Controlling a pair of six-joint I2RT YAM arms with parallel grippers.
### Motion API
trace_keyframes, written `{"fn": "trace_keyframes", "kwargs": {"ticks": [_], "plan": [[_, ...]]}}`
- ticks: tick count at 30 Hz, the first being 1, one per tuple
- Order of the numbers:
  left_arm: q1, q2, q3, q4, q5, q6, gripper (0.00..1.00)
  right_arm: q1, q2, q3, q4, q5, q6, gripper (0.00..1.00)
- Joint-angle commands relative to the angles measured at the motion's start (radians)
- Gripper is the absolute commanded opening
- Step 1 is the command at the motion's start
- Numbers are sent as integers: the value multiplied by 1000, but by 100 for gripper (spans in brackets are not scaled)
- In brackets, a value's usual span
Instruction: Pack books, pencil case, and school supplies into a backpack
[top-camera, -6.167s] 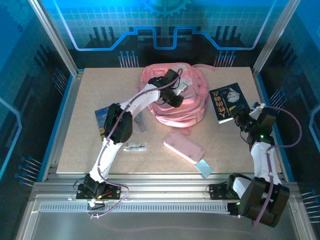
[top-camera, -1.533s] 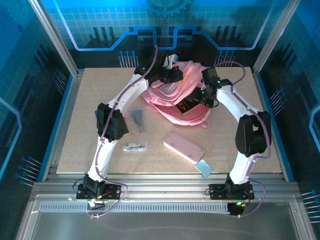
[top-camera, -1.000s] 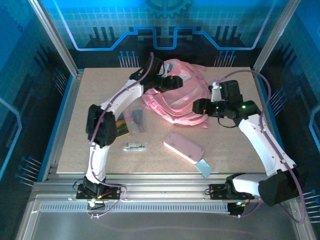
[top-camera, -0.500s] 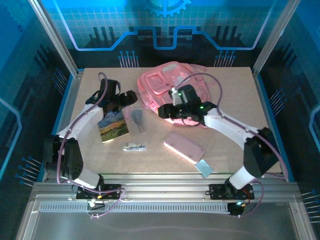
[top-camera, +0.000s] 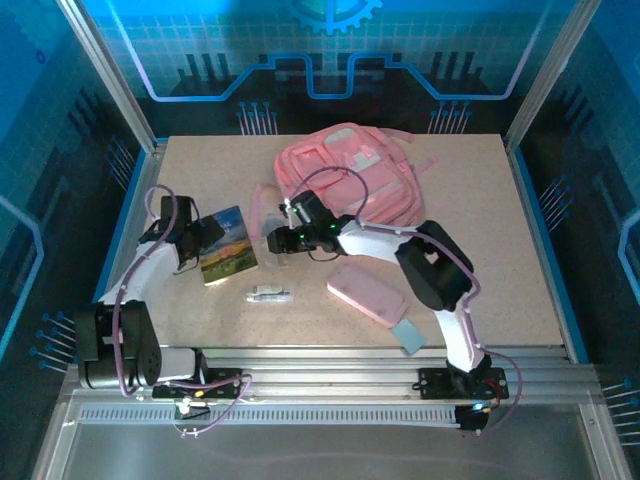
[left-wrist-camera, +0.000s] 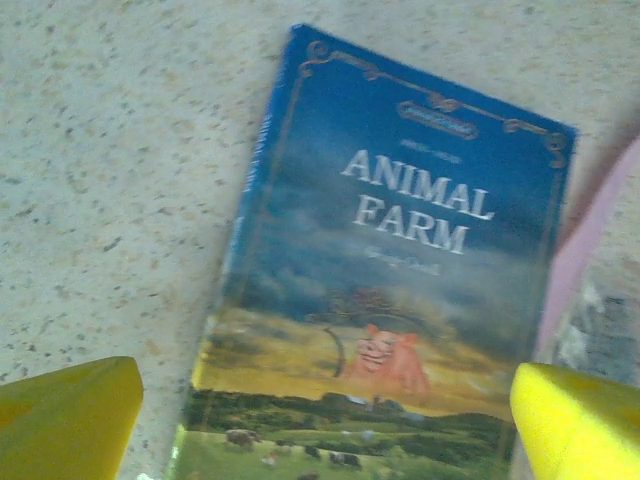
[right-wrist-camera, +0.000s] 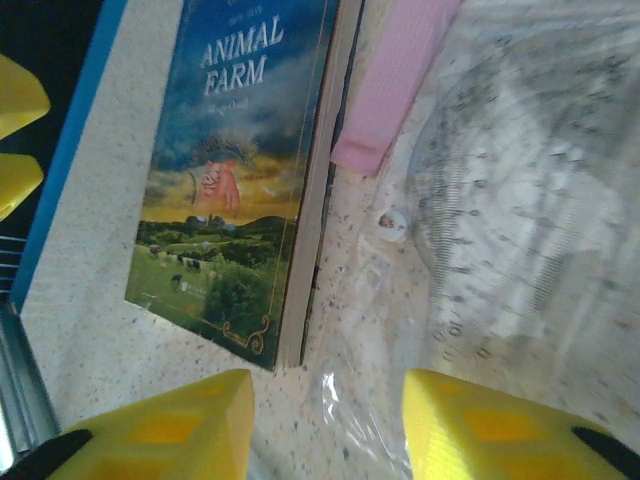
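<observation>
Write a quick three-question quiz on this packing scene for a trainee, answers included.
1. True or false: the pencil case lies on the table, outside the backpack.
2. Which title is on the book in front of the left gripper? A. Animal Farm B. Moby Dick C. Treasure Island
3. Which gripper hangs over the clear packet?
Key: 1 true; 2 A; 3 the right gripper.
</observation>
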Motion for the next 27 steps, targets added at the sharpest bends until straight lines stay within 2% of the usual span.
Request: {"fn": "trace_keyframes", "kwargs": {"ticks": [1,10,17,19,22,27], "plan": [[36,21,-50,81,31,-25,95,32,75,99,29,35,32,41],[70,165,-77,193,174,-27,90,90,306,365,-129,80,52,38],[85,279,-36,187,244,-51,89,124,425,575,-338,141,27,28],[85,313,-42,219,285,-61,87,124,427,576,-352,155,36,24],[85,333,-60,294,372,-79,77,123,429,569,-362,163,38,20],[74,228,-88,363,482,-128,72,119,441,576,-388,176,36,18]]}}
